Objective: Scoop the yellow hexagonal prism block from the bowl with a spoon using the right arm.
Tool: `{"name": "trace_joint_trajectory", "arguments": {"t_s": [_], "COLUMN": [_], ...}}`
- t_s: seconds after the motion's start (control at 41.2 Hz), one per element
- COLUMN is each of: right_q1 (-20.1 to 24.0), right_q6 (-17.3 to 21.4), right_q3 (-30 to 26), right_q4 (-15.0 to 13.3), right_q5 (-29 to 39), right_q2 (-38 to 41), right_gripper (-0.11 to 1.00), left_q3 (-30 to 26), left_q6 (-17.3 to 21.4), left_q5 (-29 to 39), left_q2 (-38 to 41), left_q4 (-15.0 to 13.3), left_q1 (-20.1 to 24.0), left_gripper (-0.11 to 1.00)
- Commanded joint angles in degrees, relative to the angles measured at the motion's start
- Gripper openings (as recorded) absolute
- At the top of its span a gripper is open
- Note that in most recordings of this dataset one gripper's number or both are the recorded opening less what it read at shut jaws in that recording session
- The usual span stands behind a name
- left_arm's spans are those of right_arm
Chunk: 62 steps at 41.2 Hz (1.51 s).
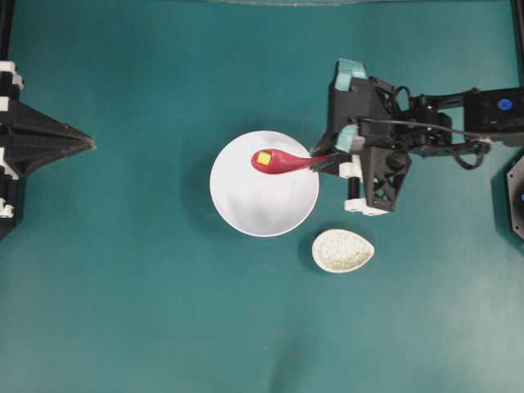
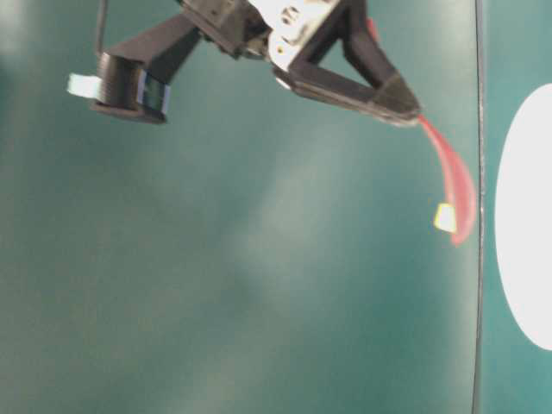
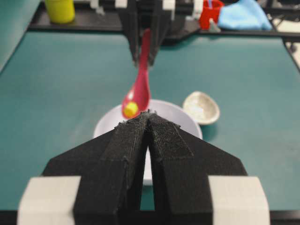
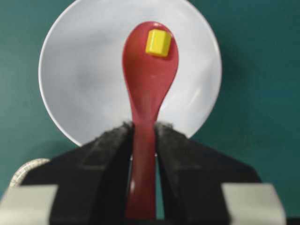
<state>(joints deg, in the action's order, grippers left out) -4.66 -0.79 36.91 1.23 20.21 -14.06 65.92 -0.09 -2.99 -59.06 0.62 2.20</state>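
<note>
Glossy spoon (image 4: 149,93) — smooth white bowl (image 4: 75,79) — speckled rest (image 1: 342,250).

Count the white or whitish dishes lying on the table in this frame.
2. The round white bowl sits mid-table under the spoon; the small speckled oval dish lies apart from it, beside the bowl toward the right arm's side. None seems hidden.

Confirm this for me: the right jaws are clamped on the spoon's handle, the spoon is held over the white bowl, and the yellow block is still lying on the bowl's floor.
One part is wrong: the yellow block is not on the bowl's floor. It sits in the scoop of the spoon, as the right wrist view shows. The rest holds: the right gripper has its jaws clamped on the handle, and the spoon is over the white bowl.
</note>
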Motion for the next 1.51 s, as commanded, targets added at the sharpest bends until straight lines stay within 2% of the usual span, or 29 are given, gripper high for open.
{"name": "trace_joint_trajectory", "arguments": {"t_s": [0.0, 0.194, 0.364, 1.482], "right_q1": [0.1, 0.1, 0.1, 0.1], "right_q6": [-0.1, -0.1, -0.1, -0.1], "right_q3": [-1.5, -1.8, -2.5, -2.9], "right_q4": [-1.9, -6.8, -9.1, -9.8], "right_q5": [0.4, 2.7, 3.8, 4.0], "right_q2": [-3.1, -6.9, -9.2, -10.0], "right_gripper": [0.24, 0.24, 0.24, 0.24], "left_q3": [-1.7, -1.7, -1.7, -1.7], "left_q6": [-0.1, -0.1, -0.1, -0.2], "left_q5": [-0.6, -0.6, -0.6, -0.6], "left_q2": [0.2, 0.2, 0.2, 0.2], "left_q4": [0.2, 0.2, 0.2, 0.2], "left_q1": [0.2, 0.2, 0.2, 0.2], "left_gripper": [0.01, 0.01, 0.01, 0.01]}}
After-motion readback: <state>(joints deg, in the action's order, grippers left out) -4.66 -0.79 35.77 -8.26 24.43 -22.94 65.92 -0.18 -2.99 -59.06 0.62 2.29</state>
